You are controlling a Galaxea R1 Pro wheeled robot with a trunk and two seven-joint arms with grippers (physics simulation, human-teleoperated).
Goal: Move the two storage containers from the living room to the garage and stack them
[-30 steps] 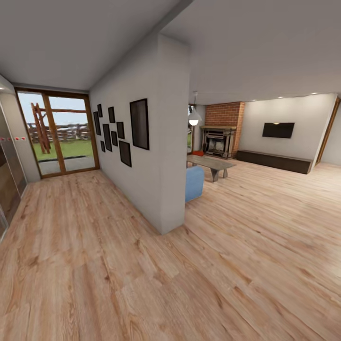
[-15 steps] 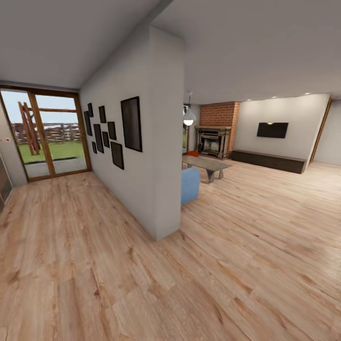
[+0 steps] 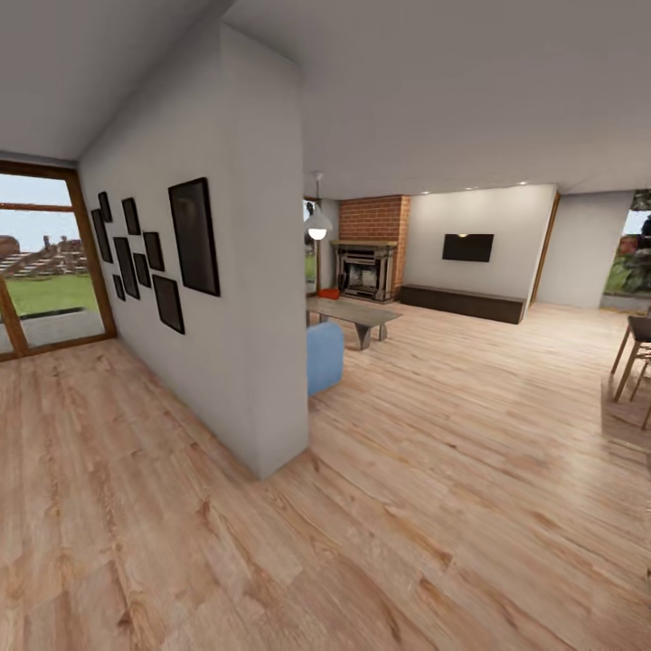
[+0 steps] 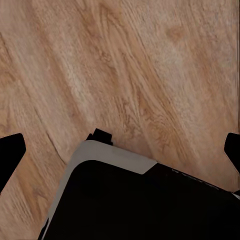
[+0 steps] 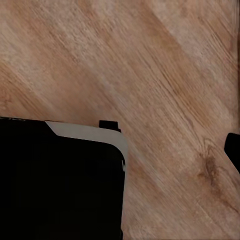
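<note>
I am on light wood planks at the end of a partition wall [image 3: 258,298], looking into the living room. A small orange-red shape [image 3: 329,293], one storage container as far as I can tell, sits on the floor by the dark fireplace [image 3: 364,269] under the red brick chimney [image 3: 373,217]. Both wrist views look down at the planks and my dark base [image 4: 145,200]. My left gripper [image 4: 120,152] is open, its black fingertips [image 4: 10,155] at the frame's edges, nothing between them. The right gripper [image 5: 120,150] shows one fingertip [image 5: 233,150] set wide and holds nothing. The garage is out of view.
A blue seat [image 3: 324,357] and a low grey table [image 3: 353,316] stand just past the wall's end. A dark low cabinet [image 3: 461,303] runs under a wall screen [image 3: 467,247]. Chair legs [image 3: 633,357] show at the right edge. A glass door [image 3: 45,271] lies far left.
The whole head view has slid left, so the camera has turned right and come closer to the wall's end. The chair legs and a right-hand window have come into view.
</note>
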